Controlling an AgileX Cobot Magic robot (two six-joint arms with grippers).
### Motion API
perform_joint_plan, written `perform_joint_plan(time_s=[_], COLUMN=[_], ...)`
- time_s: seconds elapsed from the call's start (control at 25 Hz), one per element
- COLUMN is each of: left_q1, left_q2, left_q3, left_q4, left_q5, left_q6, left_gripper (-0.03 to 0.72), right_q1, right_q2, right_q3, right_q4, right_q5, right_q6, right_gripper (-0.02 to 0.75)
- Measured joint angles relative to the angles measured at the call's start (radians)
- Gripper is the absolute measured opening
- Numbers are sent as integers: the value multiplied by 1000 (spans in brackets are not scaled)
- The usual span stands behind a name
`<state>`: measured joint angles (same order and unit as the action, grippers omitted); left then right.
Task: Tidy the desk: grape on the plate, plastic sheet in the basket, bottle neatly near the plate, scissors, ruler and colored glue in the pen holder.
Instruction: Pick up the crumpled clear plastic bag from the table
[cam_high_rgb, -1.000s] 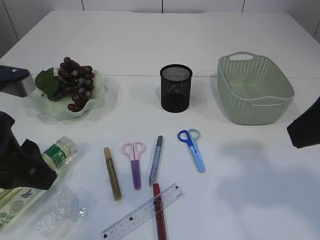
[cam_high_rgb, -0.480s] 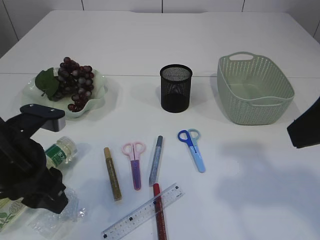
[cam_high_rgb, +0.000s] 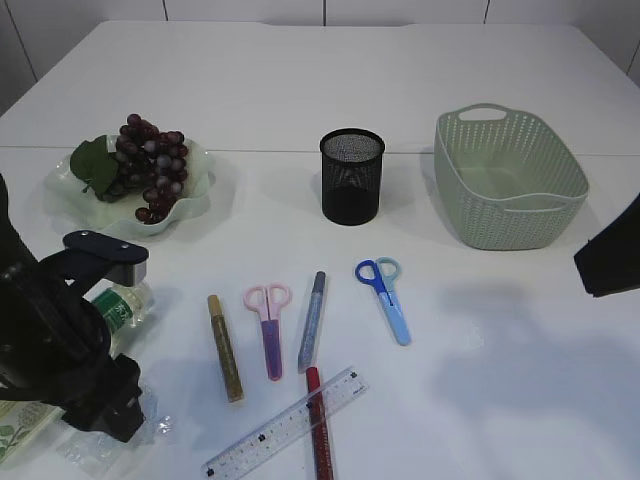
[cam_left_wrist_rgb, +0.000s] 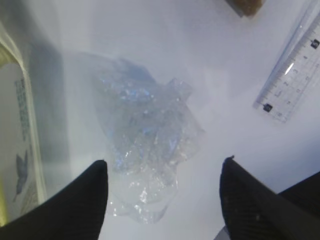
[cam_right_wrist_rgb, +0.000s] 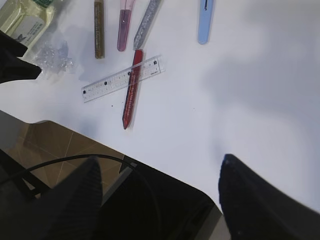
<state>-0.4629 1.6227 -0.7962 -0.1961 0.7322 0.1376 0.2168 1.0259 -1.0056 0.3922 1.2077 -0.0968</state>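
A crumpled clear plastic sheet (cam_left_wrist_rgb: 145, 130) lies on the white table near its front left corner. My left gripper (cam_left_wrist_rgb: 165, 164) hangs open just over it, one finger on each side of its near end and nothing gripped. In the exterior view the left arm covers most of the plastic sheet (cam_high_rgb: 95, 452). The bottle (cam_high_rgb: 122, 303) lies on its side beside it. Grapes (cam_high_rgb: 150, 165) rest on the plate (cam_high_rgb: 200, 195). Pink scissors (cam_high_rgb: 268, 325), blue scissors (cam_high_rgb: 385, 298), ruler (cam_high_rgb: 285, 425) and gold (cam_high_rgb: 225, 347), silver (cam_high_rgb: 312, 320) and red (cam_high_rgb: 318, 430) glue sticks lie in front of the pen holder (cam_high_rgb: 352, 176). My right gripper (cam_right_wrist_rgb: 159, 162) is open and empty above the table's front edge.
A green woven basket (cam_high_rgb: 510, 180) stands at the back right, to the right of the pen holder. The right arm (cam_high_rgb: 610, 255) shows at the right edge of the exterior view. The ruler (cam_left_wrist_rgb: 295, 75) lies just right of the plastic sheet.
My left arm has swung forward from the bottle and come down over the plastic sheet, and its jaws stand wider. The right arm has not moved.
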Motion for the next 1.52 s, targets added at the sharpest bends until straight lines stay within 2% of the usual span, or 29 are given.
perform_joint_plan(time_s=[0.8,1.36,1.52], left_q1=[0,0,0], left_q2=[83,131,131], left_q3=[0,0,0], left_q4=[-25,-35,-37], left_q5=[-178,-169,-143], left_q6=[-1,-1,-1], left_gripper=[529,527,484], right_q1=[0,0,0], right_q2=[0,0,0], right_q3=[0,0,0], right_q4=[2,2,2], right_q5=[0,-19,-25], right_q6=[2,2,2], right_gripper=[565,565,565])
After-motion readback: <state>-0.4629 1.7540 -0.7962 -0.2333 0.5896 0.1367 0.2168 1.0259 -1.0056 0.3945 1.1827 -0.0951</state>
